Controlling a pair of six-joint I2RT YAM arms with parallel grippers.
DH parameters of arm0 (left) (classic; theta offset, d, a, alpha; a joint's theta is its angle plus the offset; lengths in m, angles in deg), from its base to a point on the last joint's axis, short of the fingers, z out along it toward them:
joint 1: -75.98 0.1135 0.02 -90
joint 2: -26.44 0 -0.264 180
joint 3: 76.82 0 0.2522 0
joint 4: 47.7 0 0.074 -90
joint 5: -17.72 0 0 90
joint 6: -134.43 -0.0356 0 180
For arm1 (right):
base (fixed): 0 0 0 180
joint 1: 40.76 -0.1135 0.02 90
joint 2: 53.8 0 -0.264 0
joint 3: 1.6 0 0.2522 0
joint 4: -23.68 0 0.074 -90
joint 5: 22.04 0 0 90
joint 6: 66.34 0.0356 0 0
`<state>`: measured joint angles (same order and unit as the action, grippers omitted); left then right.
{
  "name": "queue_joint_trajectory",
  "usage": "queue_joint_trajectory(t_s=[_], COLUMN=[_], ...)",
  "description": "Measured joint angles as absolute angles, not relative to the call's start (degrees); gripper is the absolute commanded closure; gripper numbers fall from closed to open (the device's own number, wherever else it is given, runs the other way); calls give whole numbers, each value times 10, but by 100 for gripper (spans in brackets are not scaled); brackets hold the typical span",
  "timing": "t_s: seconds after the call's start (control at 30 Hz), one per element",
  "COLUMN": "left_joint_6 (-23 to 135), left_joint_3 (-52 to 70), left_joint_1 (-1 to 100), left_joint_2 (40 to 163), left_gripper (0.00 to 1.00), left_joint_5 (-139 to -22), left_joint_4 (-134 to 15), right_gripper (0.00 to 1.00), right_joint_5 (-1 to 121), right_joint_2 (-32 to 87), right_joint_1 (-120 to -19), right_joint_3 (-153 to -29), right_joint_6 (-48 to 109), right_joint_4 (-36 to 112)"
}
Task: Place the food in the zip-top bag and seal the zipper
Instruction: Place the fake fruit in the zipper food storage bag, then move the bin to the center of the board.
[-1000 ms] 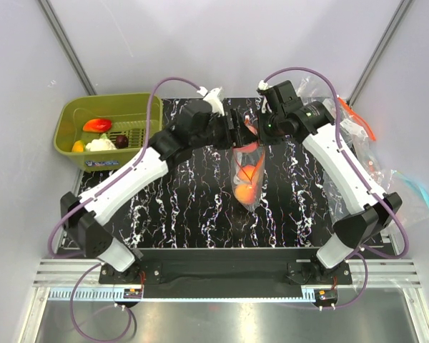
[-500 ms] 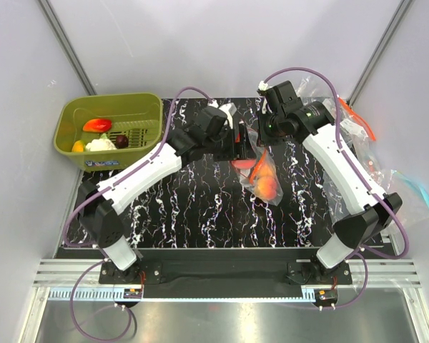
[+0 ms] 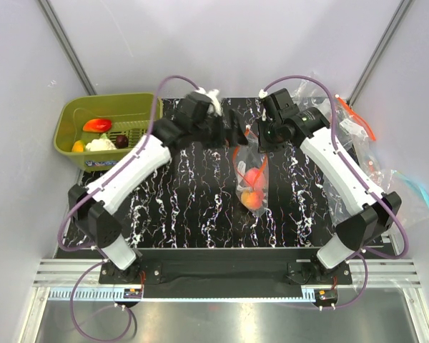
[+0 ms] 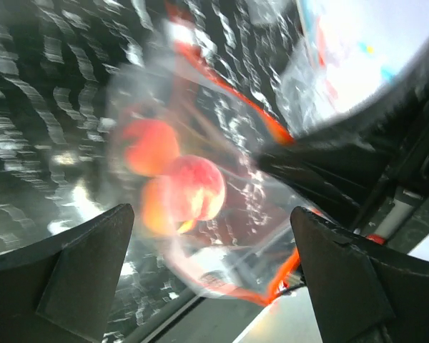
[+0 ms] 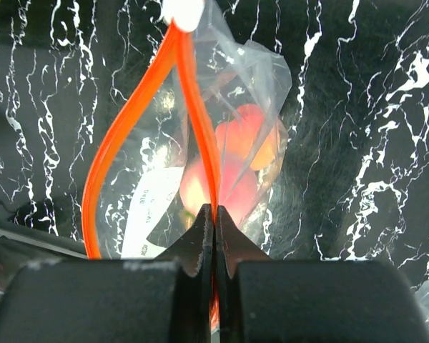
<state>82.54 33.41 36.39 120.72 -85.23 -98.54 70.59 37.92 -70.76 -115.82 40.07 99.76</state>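
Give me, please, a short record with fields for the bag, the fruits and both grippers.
zip-top bag: clear, held at its mouth
zipper: red-orange, its two strips apart
peaches: inside the zip-top bag
dark purple fruit: in the green basket
right gripper: shut on the zipper
left gripper: open, facing the bag

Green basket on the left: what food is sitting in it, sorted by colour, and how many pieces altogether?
Red piece: 1
White piece: 1
Dark purple piece: 1
Orange-yellow piece: 1
Total in the green basket: 4
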Motion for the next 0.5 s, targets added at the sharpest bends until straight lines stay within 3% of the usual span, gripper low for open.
queue_joint_trajectory(t_s=[0.3,0.5], left_joint_6=[766,732], left_joint_3=[336,376], left_joint_1=[645,733], left_joint_2=[1184,1219], left_gripper=[2,2], left_joint_5=[-854,-833], left_joint_4=[-1028,-1068], right_gripper=[100,100], right_joint_5=[705,704], right_joint_2=[363,355], right_joint_1=[-705,-703], right_joint_3=[-1138,-1124], right_joint_6=[407,404], right_joint_4=[986,981])
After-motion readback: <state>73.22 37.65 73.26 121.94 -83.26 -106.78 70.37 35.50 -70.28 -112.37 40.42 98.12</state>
